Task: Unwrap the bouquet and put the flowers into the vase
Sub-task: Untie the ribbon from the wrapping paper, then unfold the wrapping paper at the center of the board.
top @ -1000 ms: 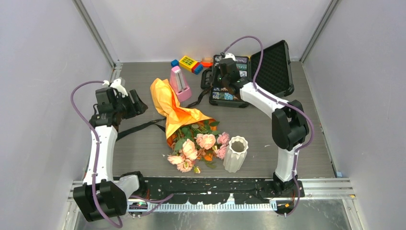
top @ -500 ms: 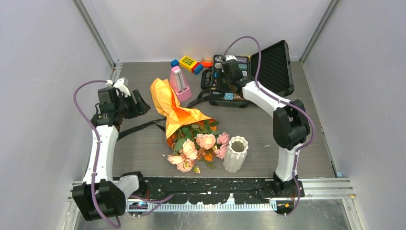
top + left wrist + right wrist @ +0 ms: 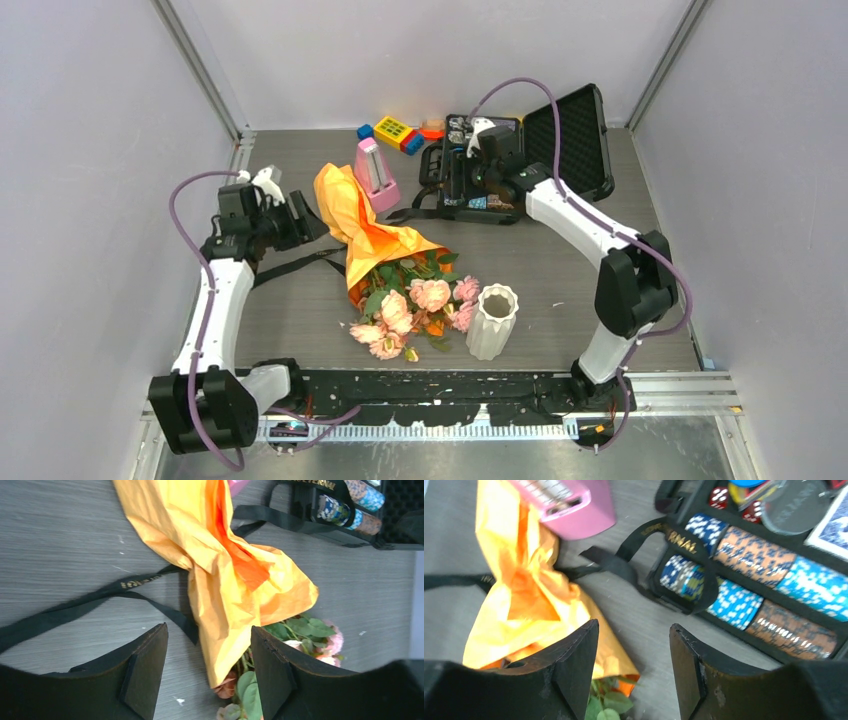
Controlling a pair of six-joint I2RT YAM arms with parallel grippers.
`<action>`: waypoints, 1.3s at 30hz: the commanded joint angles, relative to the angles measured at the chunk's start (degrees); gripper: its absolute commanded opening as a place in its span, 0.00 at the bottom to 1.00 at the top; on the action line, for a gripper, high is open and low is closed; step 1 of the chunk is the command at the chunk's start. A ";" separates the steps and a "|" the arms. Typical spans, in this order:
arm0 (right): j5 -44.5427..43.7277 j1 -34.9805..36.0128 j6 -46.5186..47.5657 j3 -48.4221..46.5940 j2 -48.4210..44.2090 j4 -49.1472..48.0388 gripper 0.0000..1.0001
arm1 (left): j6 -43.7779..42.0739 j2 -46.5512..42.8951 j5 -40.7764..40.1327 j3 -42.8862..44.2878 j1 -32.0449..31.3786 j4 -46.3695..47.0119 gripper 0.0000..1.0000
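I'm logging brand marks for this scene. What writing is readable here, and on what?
"ETERNAL": gold letters on the black ribbon, where it lies over the edge of the open case; any letters before it are blurred.
Gold print further along the ribbon, near the orange paper: too blurred.
Clear disc in the case: print unreadable.
Chips: markings too small.

Pink metronome (image 3: 375, 172) sitting toward 12 o'clock on grey table (image 3: 600, 250). Yellow, blue and red toy blocks (image 3: 393, 132) lying just behind it, near far edge. Black case (image 3: 572, 140) sitting open at 1 o'clock, lid leaning back toward 2; rows of blue and orange poker chips (image 3: 744, 575) lying in its tray
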State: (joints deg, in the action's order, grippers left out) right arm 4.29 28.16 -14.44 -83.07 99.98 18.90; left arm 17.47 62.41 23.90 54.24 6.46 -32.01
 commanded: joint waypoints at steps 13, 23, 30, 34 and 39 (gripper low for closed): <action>4.35 16.06 4.05 11.57 -7.91 -8.93 0.61 | 16.69 3.78 -3.58 -13.77 -15.02 17.75 0.63; -1.71 21.11 10.29 2.59 3.25 -9.36 0.53 | 14.69 2.15 -9.82 -14.82 -15.34 16.76 0.64; -4.07 22.96 14.75 -6.30 12.57 -8.20 0.53 | 15.07 5.00 -8.58 -14.41 -15.34 18.43 0.64; -6.39 23.38 16.47 -8.97 15.63 -7.37 0.53 | 15.64 4.78 -8.75 -14.61 -15.34 18.81 0.64; -7.99 23.34 17.82 -9.80 17.70 -7.07 0.47 | 15.92 3.23 -9.33 -15.30 -15.31 18.76 0.65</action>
State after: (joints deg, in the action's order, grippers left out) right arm -0.80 51.33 0.82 -89.89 116.79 12.45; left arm 32.91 67.44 15.38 39.29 -8.62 -16.01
